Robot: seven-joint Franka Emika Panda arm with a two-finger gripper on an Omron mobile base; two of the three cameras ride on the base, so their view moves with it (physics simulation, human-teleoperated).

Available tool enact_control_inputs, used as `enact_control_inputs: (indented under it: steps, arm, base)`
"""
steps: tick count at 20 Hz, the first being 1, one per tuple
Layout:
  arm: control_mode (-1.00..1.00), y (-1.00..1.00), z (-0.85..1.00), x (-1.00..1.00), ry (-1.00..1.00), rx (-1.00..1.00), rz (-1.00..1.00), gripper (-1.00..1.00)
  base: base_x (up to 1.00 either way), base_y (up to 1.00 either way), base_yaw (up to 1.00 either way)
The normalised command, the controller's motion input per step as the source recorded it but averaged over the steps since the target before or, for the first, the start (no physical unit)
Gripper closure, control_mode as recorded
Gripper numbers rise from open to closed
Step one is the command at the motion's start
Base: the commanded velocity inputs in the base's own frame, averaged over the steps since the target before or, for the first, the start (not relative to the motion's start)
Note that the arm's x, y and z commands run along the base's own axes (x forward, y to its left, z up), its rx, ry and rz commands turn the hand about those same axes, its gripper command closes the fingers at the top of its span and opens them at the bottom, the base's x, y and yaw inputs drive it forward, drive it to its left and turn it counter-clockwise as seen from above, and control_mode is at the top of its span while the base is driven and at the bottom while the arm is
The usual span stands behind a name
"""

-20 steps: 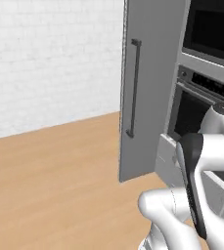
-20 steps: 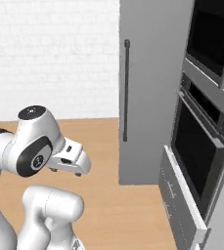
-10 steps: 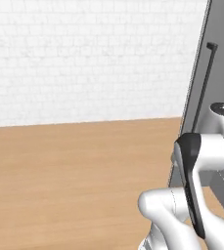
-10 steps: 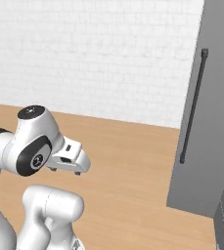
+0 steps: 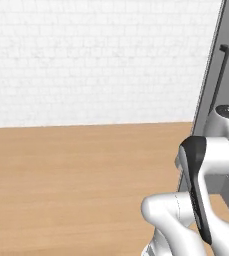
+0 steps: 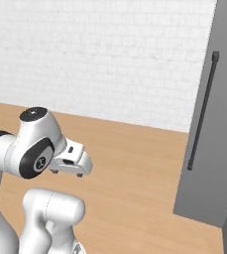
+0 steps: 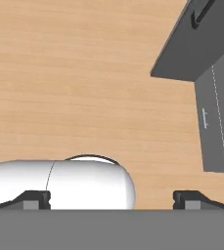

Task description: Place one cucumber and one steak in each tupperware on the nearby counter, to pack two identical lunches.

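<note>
White painted brick wall (image 5: 96,55) meets smooth light wooden floor (image 5: 71,185). One tall matte grey cabinet door (image 6: 211,149) carries one thin dark bar handle (image 6: 201,111) (round-ended). Gripper (image 7: 111,197) points at the floor, jaws spread wide, holding nothing. Tupperware unseen.

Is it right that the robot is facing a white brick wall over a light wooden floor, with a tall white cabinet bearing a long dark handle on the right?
Not quite. The tall cabinet is dark grey, not white, as the right base view shows. The rest holds: the white brick wall, the light wooden floor and the long dark handle on the right.
</note>
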Motion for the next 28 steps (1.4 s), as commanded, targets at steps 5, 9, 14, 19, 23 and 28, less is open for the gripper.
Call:
enact_control_inputs:
  steps: [5,9,14,19,23,28]
  arm:
    - [1.00,0.00,0.00,0.00,0.00,0.00,0.00,-1.00]
    - [1.00,0.00,0.00,0.00,0.00,0.00,0.00,-1.00]
    - [1.00,0.00,0.00,0.00,0.00,0.00,0.00,-1.00]
    - [1.00,0.00,0.00,0.00,0.00,0.00,0.00,-1.00]
    - [1.00,0.00,0.00,0.00,0.00,0.00,0.00,-1.00]
    - [1.00,0.00,0.00,0.00,0.00,0.00,0.00,-1.00]
  base:
    - [1.00,0.00,0.26]
    - [0.93,-0.29,0.28]
    - [0.99,0.29,0.08]
    - [0.93,0.71,-0.09]
    - [0.98,0.69,-0.15]
    - [0.92,0.59,-0.28]
